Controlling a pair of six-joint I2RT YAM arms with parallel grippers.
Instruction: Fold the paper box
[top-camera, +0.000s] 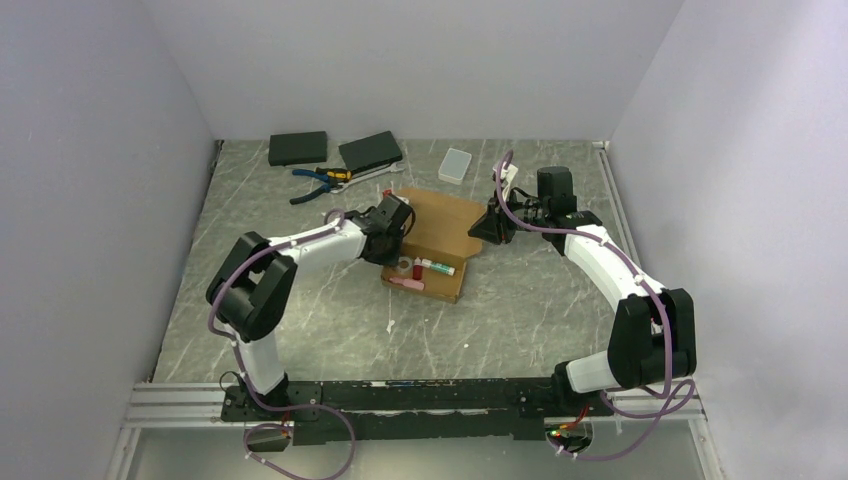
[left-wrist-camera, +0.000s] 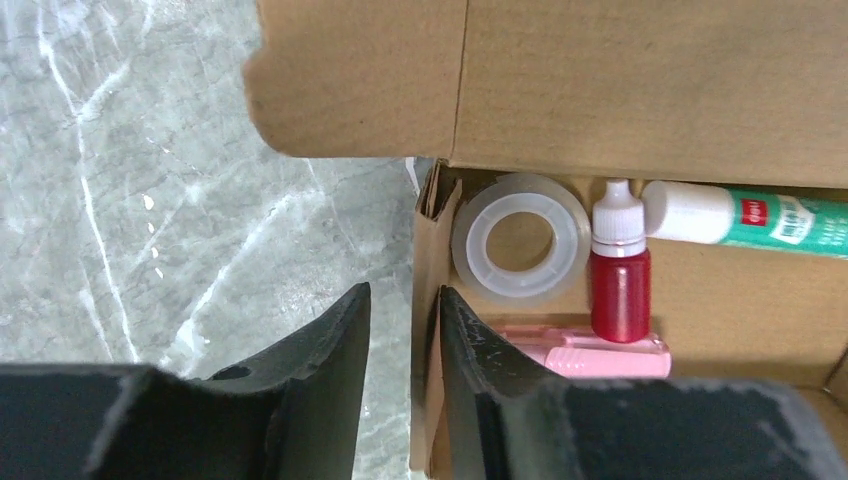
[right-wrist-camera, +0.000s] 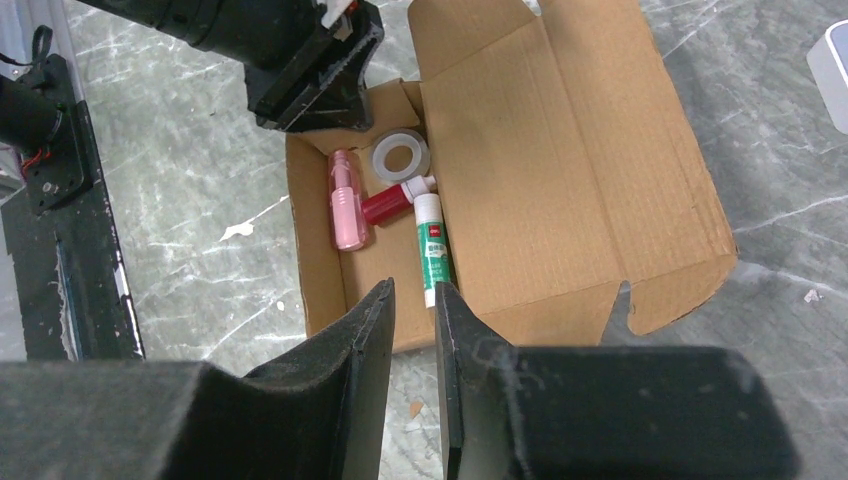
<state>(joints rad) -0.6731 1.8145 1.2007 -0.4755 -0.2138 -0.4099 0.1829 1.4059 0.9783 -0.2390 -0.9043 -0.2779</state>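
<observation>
The paper box lies mid-table, its tray formed and its lid spread flat toward the far side. Inside are a tape roll, a red bottle, a green glue stick and a pink item. My left gripper is open and straddles the tray's left side wall. One finger is inside against the cardboard, the other outside with a gap. My right gripper hovers at the box's right side, its jaws narrowly apart with nothing between them.
Two flat black boxes lie at the back left, with blue-handled pliers in front of them. A small translucent white case sits behind the box. Grey walls close in the table on three sides.
</observation>
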